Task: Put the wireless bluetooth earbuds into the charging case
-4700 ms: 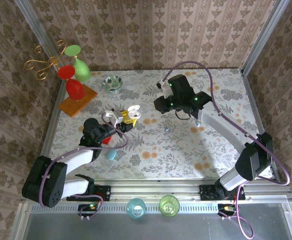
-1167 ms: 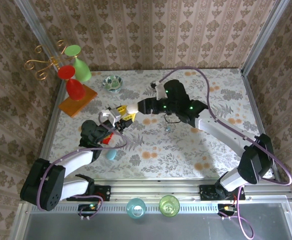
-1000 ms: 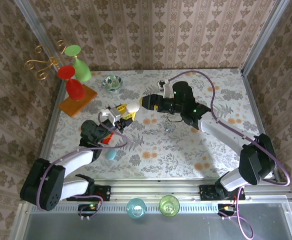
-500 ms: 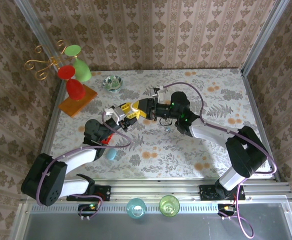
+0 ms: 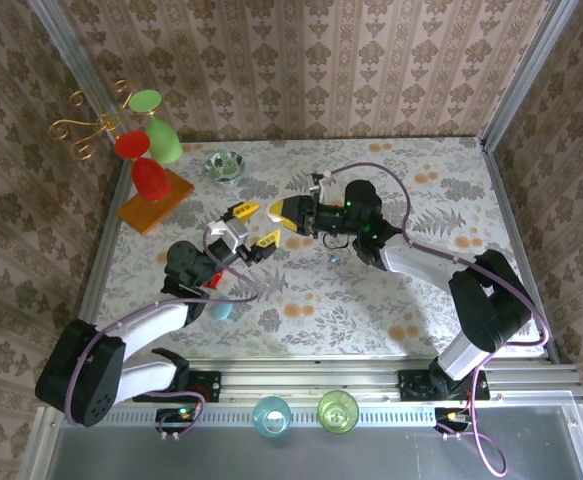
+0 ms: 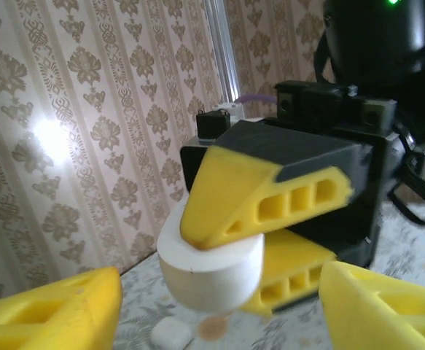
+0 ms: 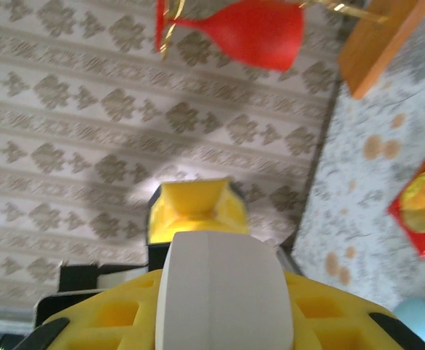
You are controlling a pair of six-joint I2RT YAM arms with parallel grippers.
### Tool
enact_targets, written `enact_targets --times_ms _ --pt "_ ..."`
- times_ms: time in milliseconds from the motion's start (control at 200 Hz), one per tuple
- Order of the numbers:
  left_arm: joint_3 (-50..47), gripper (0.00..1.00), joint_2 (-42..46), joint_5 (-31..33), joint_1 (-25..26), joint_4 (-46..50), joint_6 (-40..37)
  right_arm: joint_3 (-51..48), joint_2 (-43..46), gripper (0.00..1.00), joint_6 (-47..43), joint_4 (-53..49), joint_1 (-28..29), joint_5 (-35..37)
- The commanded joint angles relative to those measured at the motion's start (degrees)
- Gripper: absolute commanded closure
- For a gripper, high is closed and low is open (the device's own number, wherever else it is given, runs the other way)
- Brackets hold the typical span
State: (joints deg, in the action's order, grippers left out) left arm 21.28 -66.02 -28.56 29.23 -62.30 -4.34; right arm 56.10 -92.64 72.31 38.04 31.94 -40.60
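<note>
Your right gripper pinches white rounded plastic case, frame centre | left gripper spread, empty | tiny pale earbud lower right on table, insertion looks undone

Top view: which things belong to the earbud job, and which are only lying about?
Job: white case, earbud.
Lying about: glass bowl, goblet stand, red packet, light blue thing, two cups.

We find the left arm stretched up and rightward from its base, the left pincer standing with jaws spread wide. The right arm bends at the elbow and reaches leftward; the right pincer faces the left one at close quarters, jaws clamped on a white case.
</note>
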Motion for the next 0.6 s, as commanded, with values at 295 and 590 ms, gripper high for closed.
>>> enact_targets --times_ms 295,590 --pt "-2.12 0.00 13.18 2.67 1.17 32.61 -9.65 11.74 -12.56 0.78 -31.52 -33.19 -9.43 19.87" --pt "-2.21 0.00 13.39 4.25 1.35 36.18 -8.47 25.86 -30.25 0.77 -32.41 -38.11 -14.57 20.65"
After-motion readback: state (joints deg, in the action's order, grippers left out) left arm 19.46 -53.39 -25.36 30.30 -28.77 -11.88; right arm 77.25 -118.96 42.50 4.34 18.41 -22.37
